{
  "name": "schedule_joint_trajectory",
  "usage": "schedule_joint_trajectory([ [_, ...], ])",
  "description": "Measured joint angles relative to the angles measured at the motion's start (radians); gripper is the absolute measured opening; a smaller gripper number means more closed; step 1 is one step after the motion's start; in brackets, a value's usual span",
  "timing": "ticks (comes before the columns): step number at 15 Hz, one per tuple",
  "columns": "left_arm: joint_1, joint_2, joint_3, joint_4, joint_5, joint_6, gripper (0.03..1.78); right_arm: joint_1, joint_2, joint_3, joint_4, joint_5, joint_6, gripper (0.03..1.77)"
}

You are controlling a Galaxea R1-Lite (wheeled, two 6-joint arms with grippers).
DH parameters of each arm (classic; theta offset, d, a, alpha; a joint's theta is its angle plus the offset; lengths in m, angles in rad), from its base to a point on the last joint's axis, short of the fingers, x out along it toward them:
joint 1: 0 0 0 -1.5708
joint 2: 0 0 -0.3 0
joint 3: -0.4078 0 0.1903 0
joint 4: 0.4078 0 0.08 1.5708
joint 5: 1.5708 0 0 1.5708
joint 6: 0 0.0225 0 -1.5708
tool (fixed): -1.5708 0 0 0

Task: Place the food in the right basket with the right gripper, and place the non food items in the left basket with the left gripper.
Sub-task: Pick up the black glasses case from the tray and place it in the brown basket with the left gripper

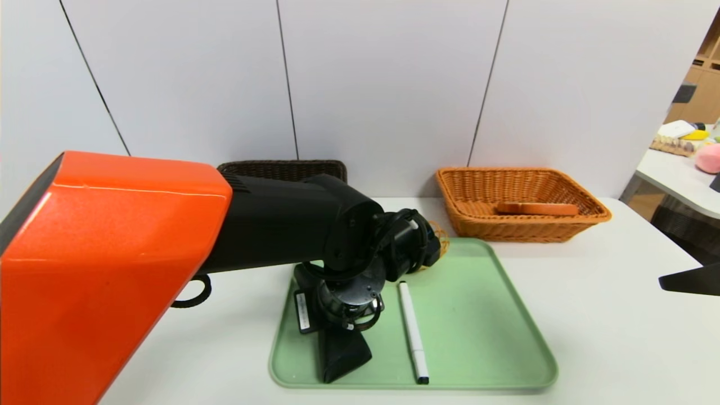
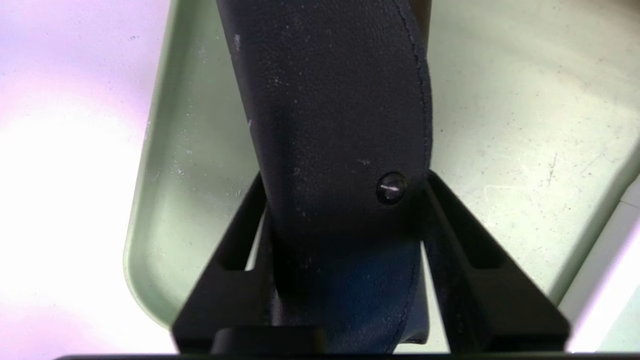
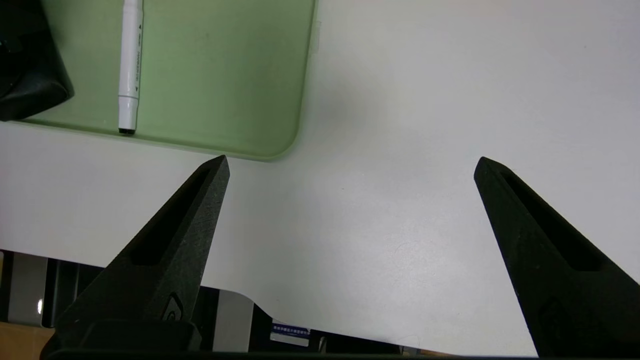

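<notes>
My left gripper (image 2: 345,175) reaches down over the green tray (image 1: 478,315) and is shut on a black leather case (image 2: 330,100), one finger against each long side. In the head view the case (image 1: 343,351) pokes out below the wrist at the tray's near left. A white marker (image 1: 412,332) lies beside it on the tray. The dark brown left basket (image 1: 281,169) stands behind my arm. The orange right basket (image 1: 484,225) holds a brown bread-like piece (image 1: 537,208). My right gripper (image 3: 350,160) hangs open over bare table, near the front right.
A bit of orange netting (image 1: 441,239) shows behind my left wrist, mostly hidden. My orange left arm covers the table's left part. The table's front edge lies just under the right gripper. A second table with toys (image 1: 689,146) stands far right.
</notes>
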Motion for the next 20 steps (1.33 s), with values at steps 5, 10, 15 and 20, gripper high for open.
schedule_joint_trajectory([
  [5, 0.000, -0.002, 0.000, 0.004, -0.001, 0.000, 0.73, 0.000, -0.004, 0.004, 0.000, 0.001, 0.000, 1.69],
  [10, 0.000, -0.012, -0.011, 0.012, -0.001, 0.000, 0.66, 0.000, -0.005, 0.008, 0.000, 0.001, 0.001, 1.69],
  [15, 0.007, -0.036, -0.076, 0.059, -0.001, 0.000, 0.51, 0.007, -0.009, 0.014, 0.000, 0.000, 0.001, 1.69],
  [20, 0.016, -0.077, -0.078, 0.072, -0.007, 0.000, 0.48, 0.014, -0.016, 0.022, 0.000, 0.000, 0.001, 1.69],
])
